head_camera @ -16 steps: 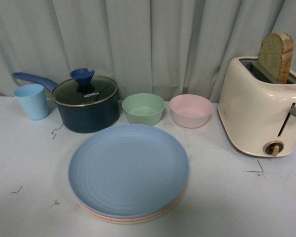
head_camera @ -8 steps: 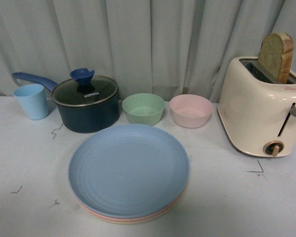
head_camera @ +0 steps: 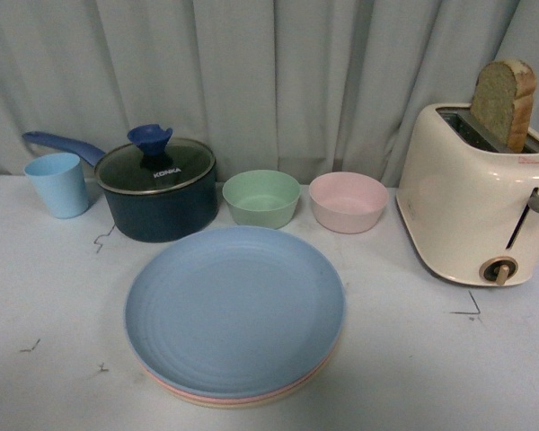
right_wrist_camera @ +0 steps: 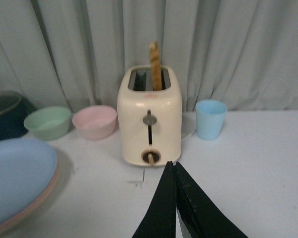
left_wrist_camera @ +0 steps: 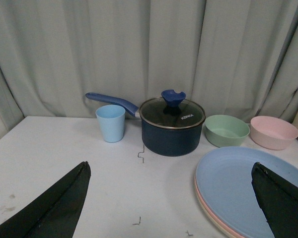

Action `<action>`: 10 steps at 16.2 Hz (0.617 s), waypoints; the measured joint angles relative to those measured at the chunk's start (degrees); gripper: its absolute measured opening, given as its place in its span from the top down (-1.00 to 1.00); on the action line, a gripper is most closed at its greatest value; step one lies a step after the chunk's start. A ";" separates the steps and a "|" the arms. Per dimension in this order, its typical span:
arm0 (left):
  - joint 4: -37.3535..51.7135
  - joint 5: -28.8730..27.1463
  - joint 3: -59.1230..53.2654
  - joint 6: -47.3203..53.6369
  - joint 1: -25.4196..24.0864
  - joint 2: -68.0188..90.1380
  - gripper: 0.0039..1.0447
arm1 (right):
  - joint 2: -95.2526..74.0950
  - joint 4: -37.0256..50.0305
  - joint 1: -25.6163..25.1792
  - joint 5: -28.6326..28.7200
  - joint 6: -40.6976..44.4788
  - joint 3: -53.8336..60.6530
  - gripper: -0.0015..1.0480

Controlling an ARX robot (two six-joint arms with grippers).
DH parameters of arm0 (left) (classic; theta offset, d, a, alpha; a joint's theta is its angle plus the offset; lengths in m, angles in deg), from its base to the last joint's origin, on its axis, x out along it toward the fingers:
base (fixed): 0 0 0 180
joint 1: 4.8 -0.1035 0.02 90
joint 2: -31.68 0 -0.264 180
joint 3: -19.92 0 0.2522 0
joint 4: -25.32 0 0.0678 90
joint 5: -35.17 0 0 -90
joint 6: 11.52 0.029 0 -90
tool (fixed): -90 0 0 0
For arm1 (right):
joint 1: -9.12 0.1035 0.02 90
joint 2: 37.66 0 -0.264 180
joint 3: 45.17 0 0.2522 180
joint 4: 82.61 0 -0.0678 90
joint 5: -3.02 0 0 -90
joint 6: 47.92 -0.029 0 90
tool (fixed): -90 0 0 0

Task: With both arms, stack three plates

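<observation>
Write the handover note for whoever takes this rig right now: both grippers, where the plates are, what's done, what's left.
Left gripper: open, empty, fingers spread wide above the table.
Right gripper: shut, empty, in front of the toaster.
Plates: all three in one stack at the table's centre front, light blue plate on top, pink plate under it, cream plate at the bottom; only the lower two rims show.
Done: stacking looks complete; neither arm touches the stack.
Left: probably nothing beyond keeping the arms clear of the stack.
</observation>
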 joint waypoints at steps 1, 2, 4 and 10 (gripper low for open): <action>-0.04 -0.04 0.00 0.00 0.00 0.00 -0.88 | 5.14 -2.34 0.00 0.11 0.02 0.00 0.96; 0.00 0.00 0.00 0.00 0.00 0.00 -0.88 | 5.07 -2.49 0.00 0.09 0.00 -0.11 0.96; -0.02 -0.04 0.00 0.00 0.00 0.00 -0.88 | 5.05 -2.60 0.00 0.11 0.02 0.00 0.96; -0.02 -0.02 0.00 0.02 0.00 0.00 -0.88 | 5.05 -2.78 0.00 0.11 0.07 0.00 -0.32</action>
